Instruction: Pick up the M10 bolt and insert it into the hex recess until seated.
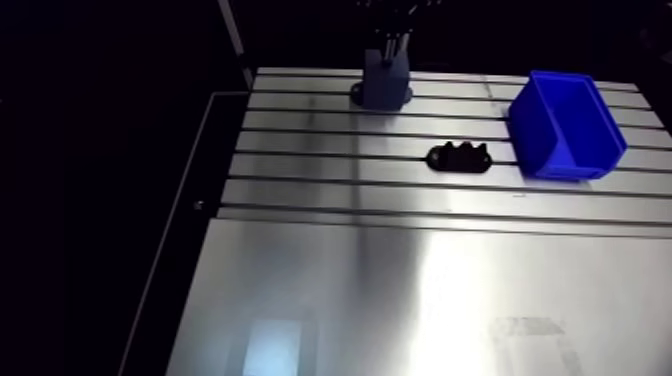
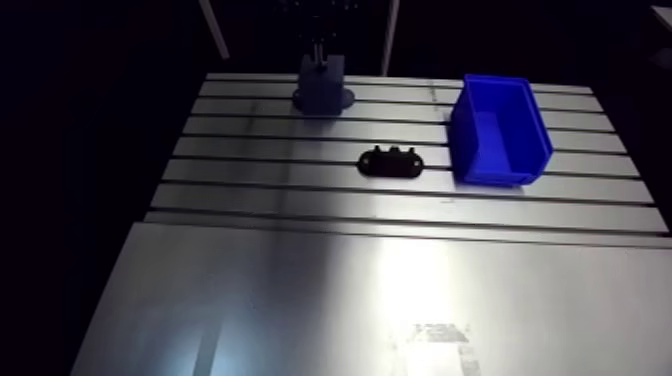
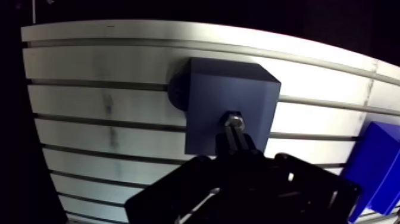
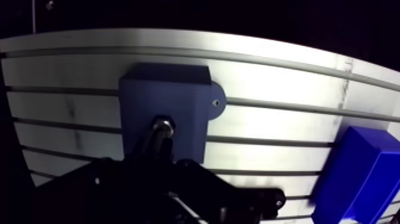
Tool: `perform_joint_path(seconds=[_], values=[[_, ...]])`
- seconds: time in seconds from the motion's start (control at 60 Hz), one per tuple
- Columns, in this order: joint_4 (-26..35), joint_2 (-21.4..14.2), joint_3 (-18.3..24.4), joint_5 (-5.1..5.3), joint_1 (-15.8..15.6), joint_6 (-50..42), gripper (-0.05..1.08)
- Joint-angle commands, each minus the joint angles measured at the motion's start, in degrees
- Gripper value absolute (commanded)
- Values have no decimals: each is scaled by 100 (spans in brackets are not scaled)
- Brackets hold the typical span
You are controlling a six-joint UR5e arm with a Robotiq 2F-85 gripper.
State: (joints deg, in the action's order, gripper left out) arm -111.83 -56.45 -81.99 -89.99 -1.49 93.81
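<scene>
A blue-grey block (image 3: 229, 104) with the hex recess stands on the slotted table near its far edge, also seen in the arm view as block (image 1: 384, 80). The metal M10 bolt (image 3: 233, 121) has its end at the block's top face, at the recess. How deep it sits cannot be made out. My gripper (image 3: 238, 146) comes straight down over the block, its dark fingers closed around the bolt's shank. In the arm view the gripper (image 1: 392, 40) shows only as a dark shape above the block.
A blue bin (image 1: 565, 125) stands to the right of the block, near the table's right side. A black holder with several bumps (image 1: 459, 157) lies on the slotted table (image 1: 300, 160) between them, nearer the front. A smooth metal plate (image 1: 400, 300) covers the front.
</scene>
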Motion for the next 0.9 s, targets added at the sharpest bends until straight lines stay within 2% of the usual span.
perform_joint_path(seconds=[0.017,0.9], values=[[-10,34,4,3,0,18,108],[-19,96,12,-22,18,54,107]])
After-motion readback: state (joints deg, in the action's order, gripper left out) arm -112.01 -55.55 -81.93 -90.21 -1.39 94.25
